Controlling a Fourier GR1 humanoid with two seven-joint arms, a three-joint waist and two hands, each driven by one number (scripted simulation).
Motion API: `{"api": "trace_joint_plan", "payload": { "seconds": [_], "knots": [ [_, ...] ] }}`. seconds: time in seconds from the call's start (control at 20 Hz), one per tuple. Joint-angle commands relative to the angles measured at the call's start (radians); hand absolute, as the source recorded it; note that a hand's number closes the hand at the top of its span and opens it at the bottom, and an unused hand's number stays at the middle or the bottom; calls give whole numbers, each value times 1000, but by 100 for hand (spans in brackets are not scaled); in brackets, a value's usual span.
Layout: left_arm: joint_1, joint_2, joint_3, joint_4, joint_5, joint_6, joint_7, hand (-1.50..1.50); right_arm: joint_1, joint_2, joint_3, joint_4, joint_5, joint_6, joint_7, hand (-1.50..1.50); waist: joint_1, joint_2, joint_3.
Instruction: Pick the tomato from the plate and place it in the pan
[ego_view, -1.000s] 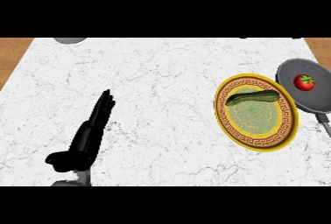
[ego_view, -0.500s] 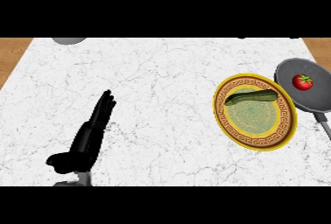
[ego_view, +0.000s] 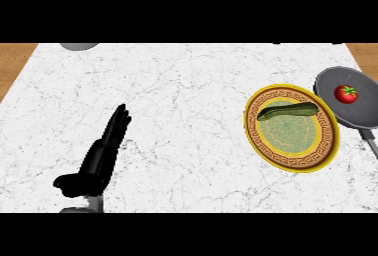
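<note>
On white marble counter (ego_view: 192, 90), left of the plate (ego_view: 291, 160), your left hand (ego_view: 100, 155) lies flat, fingers straight, empty; tomato (ego_view: 346, 93) sits in the pan (ego_view: 362, 112).

hand (ego_view: 100, 155): black all over, matte, with no markings, screws or cables showing
fingers (ego_view: 118, 120): long, slim, tapering to narrow tips
thumb (ego_view: 65, 183): short, blunt, rounded black lump at the hand's wide end
forearm (ego_view: 87, 204): grey, only a small stub showing below the hand's wrist
</note>
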Motion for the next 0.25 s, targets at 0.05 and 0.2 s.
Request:
{"api": "trace_joint_plan", "payload": {
  "seconds": [0.05, 0.2],
  "knots": [
    [-84, -24, 19, 36, -8, 25, 35, 0, 35, 86, 57, -158, -7, -110, 65, -150, -7, -1, -1],
    [46, 3, 11, 18, 20, -38, -56, 0, 44, 57, 61, -97, 15, -154, -6, -150, 1, 0, 0]
  ]
}}
